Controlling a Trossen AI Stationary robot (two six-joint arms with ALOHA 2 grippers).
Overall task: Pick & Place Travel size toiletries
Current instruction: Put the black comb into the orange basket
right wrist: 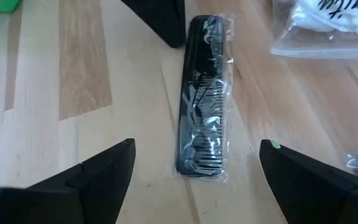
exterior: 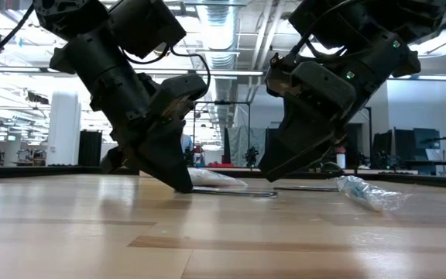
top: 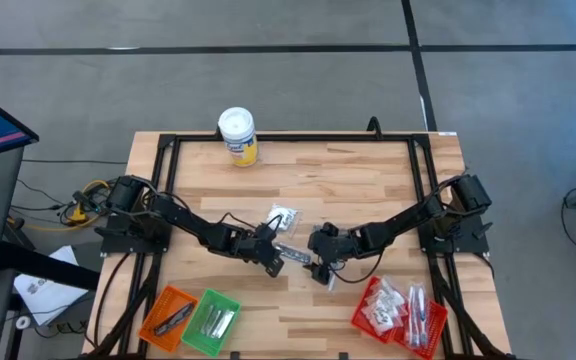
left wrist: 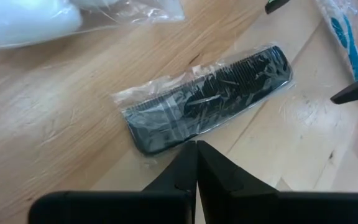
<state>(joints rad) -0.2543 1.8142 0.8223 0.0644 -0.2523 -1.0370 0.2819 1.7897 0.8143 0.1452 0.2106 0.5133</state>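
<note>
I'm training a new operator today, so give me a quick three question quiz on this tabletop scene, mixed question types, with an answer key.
1. True or false: the black comb in its clear wrapper lies on the bare wooden table, not in any basket.
2. Which gripper is open? A) left gripper B) right gripper C) both
3. Fill in: the basket nearest the right arm, holding several toiletries, is the ___ basket.

Key
1. True. It lies flat on the wood between the two grippers.
2. B. The right gripper's fingers stand wide apart over the comb; the left gripper's fingers are pressed together beside it.
3. Red. The orange basket and green basket sit on the left arm's side.
</note>
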